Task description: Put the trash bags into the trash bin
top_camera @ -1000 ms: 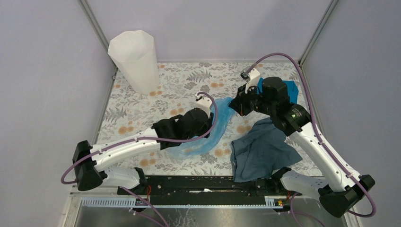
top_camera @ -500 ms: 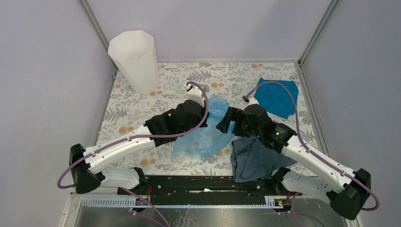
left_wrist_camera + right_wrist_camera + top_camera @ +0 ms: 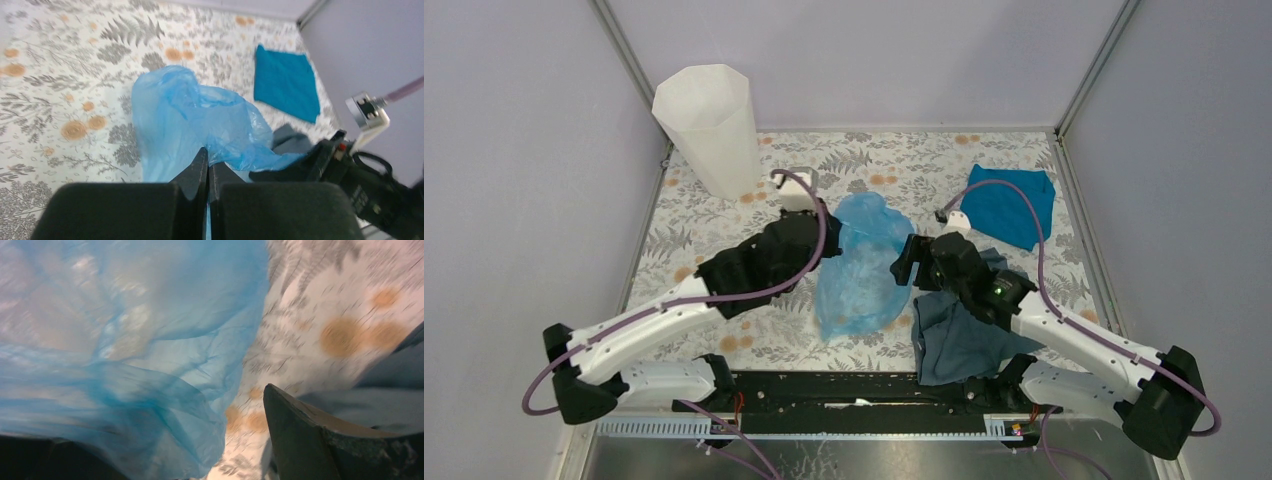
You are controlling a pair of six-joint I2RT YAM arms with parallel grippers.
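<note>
The left gripper [image 3: 207, 159] has its jaws pressed together on a fold of the bag [image 3: 190, 115], pinching the thin blue film right at the tips. From that pinch the wrinkled bag spreads ahead of the jaws and trails below them toward the table [image 3: 60, 75]. Just right of the left jaws is the right gripper [image 3: 905, 262], its jaws spread. One finger [image 3: 310, 440] shows bare, and the film hangs loose in the gap, not clamped. Under and behind the right jaws lies the dark cloth [image 3: 969, 340]. Farther ahead, to the right of both grippers, the teal cloth [image 3: 285, 82] lies flat. The bin [image 3: 709, 125] stands upright well beyond the left jaws, off to their left, apart from the bag.
</note>
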